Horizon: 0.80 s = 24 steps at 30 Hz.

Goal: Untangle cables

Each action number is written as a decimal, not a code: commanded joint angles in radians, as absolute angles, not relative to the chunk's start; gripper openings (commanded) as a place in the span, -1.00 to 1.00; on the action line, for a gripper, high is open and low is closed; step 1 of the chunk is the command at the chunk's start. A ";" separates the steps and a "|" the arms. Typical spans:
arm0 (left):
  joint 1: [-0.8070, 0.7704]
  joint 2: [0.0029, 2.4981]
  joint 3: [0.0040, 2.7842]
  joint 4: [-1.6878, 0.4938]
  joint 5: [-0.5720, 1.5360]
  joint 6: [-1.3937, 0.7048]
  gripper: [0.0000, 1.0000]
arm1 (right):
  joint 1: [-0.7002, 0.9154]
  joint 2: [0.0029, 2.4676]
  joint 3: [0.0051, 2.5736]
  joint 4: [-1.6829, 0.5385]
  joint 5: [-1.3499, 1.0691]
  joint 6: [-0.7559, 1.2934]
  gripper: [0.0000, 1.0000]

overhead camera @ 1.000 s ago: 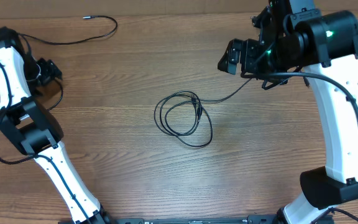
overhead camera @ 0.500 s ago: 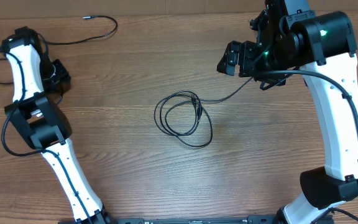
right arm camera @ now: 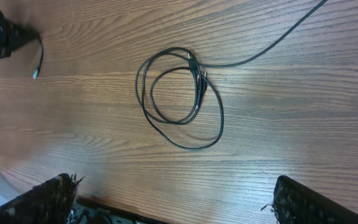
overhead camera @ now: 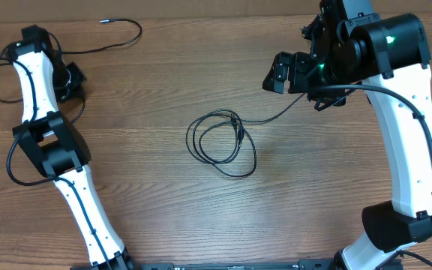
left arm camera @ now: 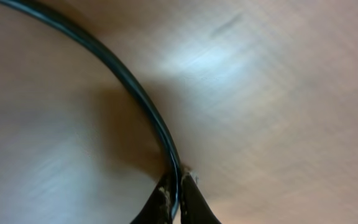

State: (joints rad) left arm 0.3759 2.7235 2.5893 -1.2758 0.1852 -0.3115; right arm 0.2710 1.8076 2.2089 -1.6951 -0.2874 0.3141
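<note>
Cables sit in two lots right now. One loose strand (overhead camera: 122,34) trails off near the left jaws. A coil (overhead camera: 220,142) lies well apart from them, out ahead of the right jaws, with its tail running back beneath them. The left jaws are pinched shut on a thin black cord (left arm camera: 135,93) down at the desk (overhead camera: 156,210), and I'd guess it is that same strand. The right jaws hang wide open above the coil, holding nothing.

Against a second ago, the left arm (overhead camera: 36,82) has swung its wrist further toward the desk's far edge, with its elbow drawn inward. The coil and the right arm (overhead camera: 403,112) haven't budged. To me, one strand is being dragged clear while the coil's loops wait unsorted.
</note>
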 commanded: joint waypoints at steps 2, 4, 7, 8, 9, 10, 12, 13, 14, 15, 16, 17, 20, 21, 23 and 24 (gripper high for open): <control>0.399 2.781 2.769 -1.122 0.678 -0.522 -0.92 | 0.275 1.798 2.204 -1.694 -0.282 0.313 1.00; 0.400 2.781 2.829 -1.030 0.757 -0.608 -0.92 | 0.275 1.798 2.204 -1.694 -0.282 0.313 1.00; 0.400 2.781 2.923 -0.945 0.784 -0.677 -0.92 | 0.275 1.798 2.204 -1.694 -0.290 0.313 1.00; 0.399 2.781 2.951 -0.945 0.775 -0.671 -0.91 | 0.275 1.798 2.204 -1.694 -0.293 0.313 1.00; 0.399 2.781 2.977 -0.954 0.767 -0.648 -0.64 | 0.275 1.798 2.204 -1.694 -0.293 0.313 1.00; 0.399 2.781 2.996 -0.975 0.755 -0.621 0.02 | 0.275 1.798 2.204 -1.694 -0.293 0.313 1.00; 0.399 2.781 3.025 -1.037 0.723 -0.574 0.99 | 0.275 1.798 2.204 -1.694 -0.292 0.313 1.00; 0.399 2.781 3.042 -1.102 0.680 -0.525 1.00 | 0.275 1.798 2.204 -1.694 -0.292 0.313 1.00; 0.400 2.781 3.052 -1.155 0.635 -0.492 1.00 | 0.275 1.798 2.204 -1.694 -0.292 0.313 1.00; 0.400 2.781 3.061 -1.213 0.572 -0.465 0.99 | 0.275 1.798 2.204 -1.694 -0.292 0.313 1.00; 0.400 2.781 3.066 -1.260 0.520 -0.447 1.00 | 0.275 1.798 2.204 -1.694 -0.292 0.313 1.00; 0.400 2.781 3.070 -1.311 0.459 -0.418 1.00 | 0.275 1.798 2.204 -1.694 -0.292 0.313 1.00; 0.400 2.780 3.093 -1.430 0.342 -0.359 1.00 | 0.275 1.798 2.202 -1.694 -0.290 0.311 1.00; 0.400 2.780 3.110 -1.466 0.319 -0.345 1.00 | 0.275 1.798 2.202 -1.694 -0.287 0.311 1.00; 0.397 2.775 3.144 -1.527 0.305 -0.316 1.00 | 0.272 1.798 2.202 -1.694 -0.273 0.314 1.00; 0.394 2.761 3.144 -1.548 0.308 -0.307 0.99 | 0.267 1.798 2.202 -1.694 -0.263 0.318 1.00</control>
State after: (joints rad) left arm 0.3943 2.7903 3.0840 -1.5131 0.4057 -0.4046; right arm 0.2710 1.8076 2.2089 -1.6951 -0.2863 0.3138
